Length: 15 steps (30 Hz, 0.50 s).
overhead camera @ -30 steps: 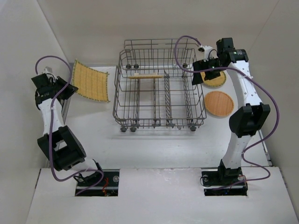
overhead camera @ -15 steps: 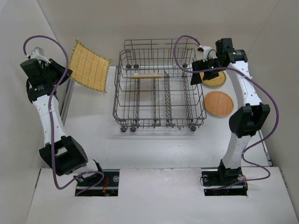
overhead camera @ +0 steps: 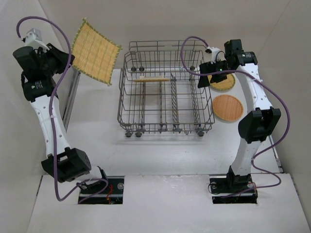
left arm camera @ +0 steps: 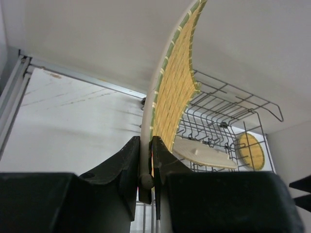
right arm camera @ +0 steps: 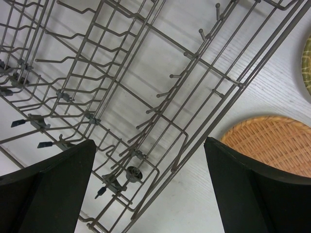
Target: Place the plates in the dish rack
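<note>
My left gripper (overhead camera: 67, 57) is shut on the edge of the square yellow plate (overhead camera: 95, 51) and holds it tilted high in the air, left of the dish rack (overhead camera: 165, 124). In the left wrist view the plate (left arm camera: 177, 92) rises from between the shut fingers (left arm camera: 146, 162). One round plate (overhead camera: 151, 79) stands on edge inside the rack. My right gripper (overhead camera: 208, 76) is open and empty above the rack's right rim, next to a yellow-tan round plate (overhead camera: 224, 85). An orange round plate (overhead camera: 228, 107) lies flat right of the rack; it also shows in the right wrist view (right arm camera: 272, 143).
White walls close in on the left, back and right. A metal rail (overhead camera: 72, 99) runs along the left wall under the raised plate. The rack's taller wire back (overhead camera: 163, 48) stands at its far side.
My left arm has lifted the square plate up and back, from near the table to high beside the left wall. The right gripper has barely moved.
</note>
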{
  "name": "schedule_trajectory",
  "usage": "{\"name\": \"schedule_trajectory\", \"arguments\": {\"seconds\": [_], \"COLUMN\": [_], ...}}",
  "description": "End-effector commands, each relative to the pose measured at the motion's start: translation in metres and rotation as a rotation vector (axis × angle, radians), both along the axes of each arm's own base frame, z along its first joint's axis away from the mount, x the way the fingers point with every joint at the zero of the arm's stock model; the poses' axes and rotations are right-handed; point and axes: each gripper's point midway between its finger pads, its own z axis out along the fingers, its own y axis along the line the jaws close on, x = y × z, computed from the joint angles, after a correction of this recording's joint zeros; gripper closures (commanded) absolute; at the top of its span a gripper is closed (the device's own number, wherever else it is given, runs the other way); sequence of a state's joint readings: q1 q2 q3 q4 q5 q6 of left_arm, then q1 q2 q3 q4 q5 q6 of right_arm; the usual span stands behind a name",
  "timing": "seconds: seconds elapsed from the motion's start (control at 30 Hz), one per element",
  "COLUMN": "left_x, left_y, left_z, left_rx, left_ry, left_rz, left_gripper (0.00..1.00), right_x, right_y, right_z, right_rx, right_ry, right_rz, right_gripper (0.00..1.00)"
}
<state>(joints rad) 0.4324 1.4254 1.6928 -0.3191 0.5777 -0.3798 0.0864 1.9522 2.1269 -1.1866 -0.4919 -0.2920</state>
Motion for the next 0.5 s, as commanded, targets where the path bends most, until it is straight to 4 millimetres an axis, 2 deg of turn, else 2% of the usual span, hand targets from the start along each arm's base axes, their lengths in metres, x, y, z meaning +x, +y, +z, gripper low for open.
{"name": "schedule_trajectory", "arguments": {"seconds": [0.0,0.2,0.47], "left_x": [-0.013,-0.008,-0.011], "left_y": [-0.036,-0.078,-0.134], "left_z": [0.062,0.064,0.056], "left_rx": [0.040,0.022,0.013], "left_ry": [-0.170,-0.168,-0.145], "left_rz": [-0.104,-0.231,-0.406], "left_gripper": [0.99,0.99,0.99], "right_x": [0.001,0.001,-0.005], "right_y": [0.008,0.008,0.007], "right_z": [0.034,0.034,0.033], "right_rx": [0.036,0.038,0.047], "right_ry": [-0.114,-0.122,-0.126], "right_rz": [0.024,0.025,0.021], "right_gripper": [0.01,0.01,0.01]}}
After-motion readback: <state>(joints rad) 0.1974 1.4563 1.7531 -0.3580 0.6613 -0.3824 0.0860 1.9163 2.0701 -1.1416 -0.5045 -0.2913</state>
